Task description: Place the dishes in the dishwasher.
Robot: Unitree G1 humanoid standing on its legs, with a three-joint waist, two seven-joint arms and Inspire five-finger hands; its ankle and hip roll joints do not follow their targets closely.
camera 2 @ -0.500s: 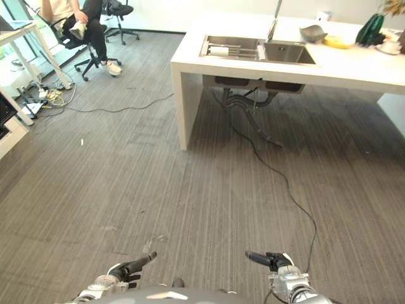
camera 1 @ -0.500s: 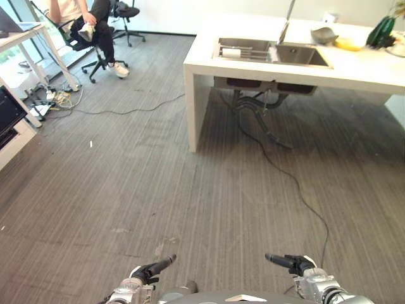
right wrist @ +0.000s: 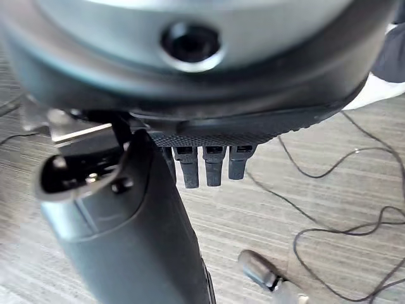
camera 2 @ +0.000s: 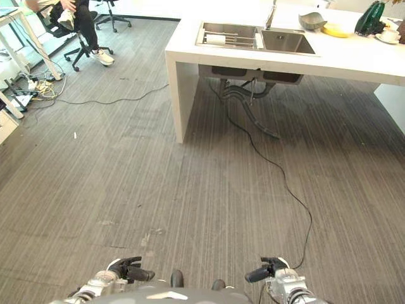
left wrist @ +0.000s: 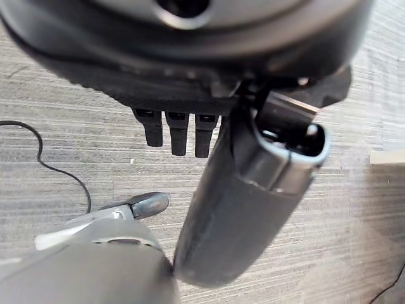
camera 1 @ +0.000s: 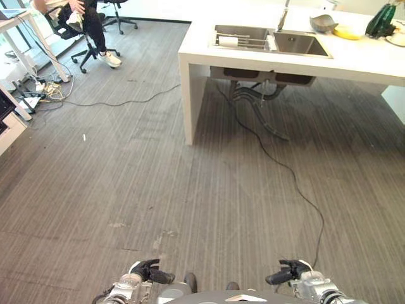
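A grey striped carpet floor [camera 1: 158, 164] stretches ahead to a white tabletop [camera 1: 354, 60] with a sink [camera 1: 302, 44] set into it, well apart from the robot; a black cable [camera 1: 285, 171] snakes across the floor from beneath it. On that tabletop, past the sink, stand a grey bowl [camera 1: 323, 23], something yellow [camera 1: 348, 30] just beside it, a dark green object [camera 1: 381, 20] and what looks like a cup on a saucer [camera 2: 389, 36]; these seem to be the dishes, though no dishwasher can be made out. A person [camera 1: 85, 16] sits on an office chair [camera 1: 76, 31] at the far left. The left hand [camera 1: 152, 273] and the right hand [camera 1: 286, 273] hang low at the near edge, both empty, fingers straight and relaxed with the thumb standing apart, as each wrist view confirms. The step in hand appears to be the approach: nothing is grasped yet. The next move likely calls for walking up to the tabletop, keeping clear of the cable, then raising a hand toward the bowl
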